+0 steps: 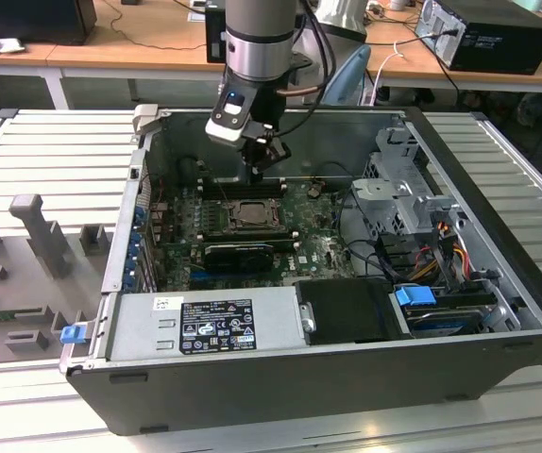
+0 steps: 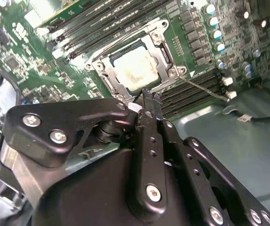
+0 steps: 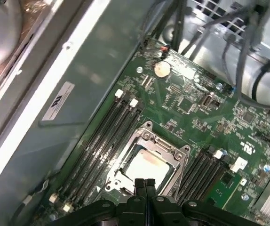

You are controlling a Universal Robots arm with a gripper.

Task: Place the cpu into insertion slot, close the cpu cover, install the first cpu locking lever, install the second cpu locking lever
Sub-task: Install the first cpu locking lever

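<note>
— So, where is the cpu (image 3: 146,168)?
— In the socket (image 1: 250,213), its pale square face up, with the green board (image 3: 191,101) all around the socket.
— And the cover (image 3: 146,134)?
— The silver frame lies flat on the socket and rings the cpu.
— The gripper (image 3: 144,182)?
— Just above the socket's edge. Its two black fingers are pressed together with nothing between them. In the exterior view it hangs over the socket, inside the open computer case (image 1: 347,377).
— Any lever?
— A thin metal rod (image 2: 205,89) runs out from one corner of the socket across the black memory slots (image 2: 184,101). I cannot tell whether it is latched.
</note>
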